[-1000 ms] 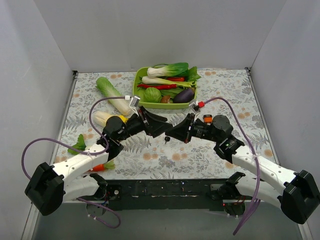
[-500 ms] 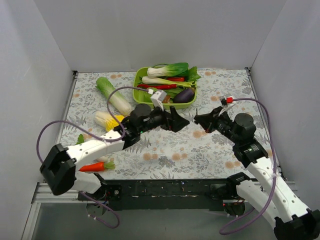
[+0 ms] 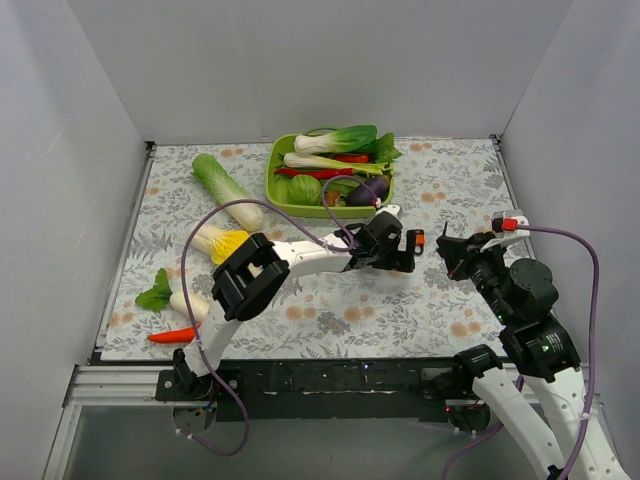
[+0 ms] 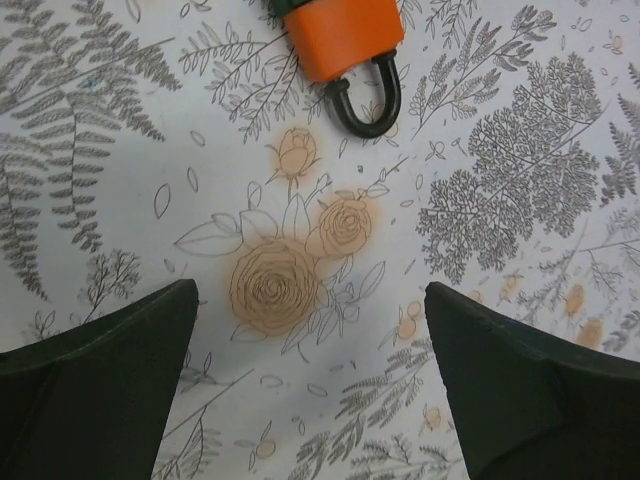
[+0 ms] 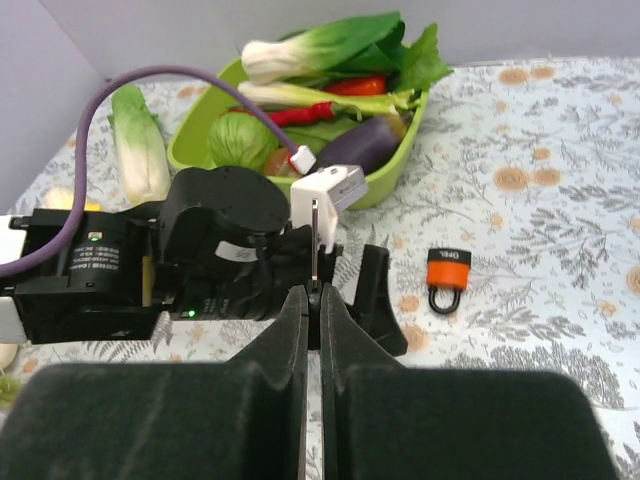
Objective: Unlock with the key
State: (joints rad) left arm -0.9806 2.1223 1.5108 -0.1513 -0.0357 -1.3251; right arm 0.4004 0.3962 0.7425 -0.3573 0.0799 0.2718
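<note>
A flowered table has a green tray of vegetables at its far side. My left gripper hangs over the cloth with its fingers wide apart, and an orange padlock lies flat just beyond them. My right gripper is pinched tight on the key. The key's thin silver blade sticks out past the fingertips, raised off the table.
</note>
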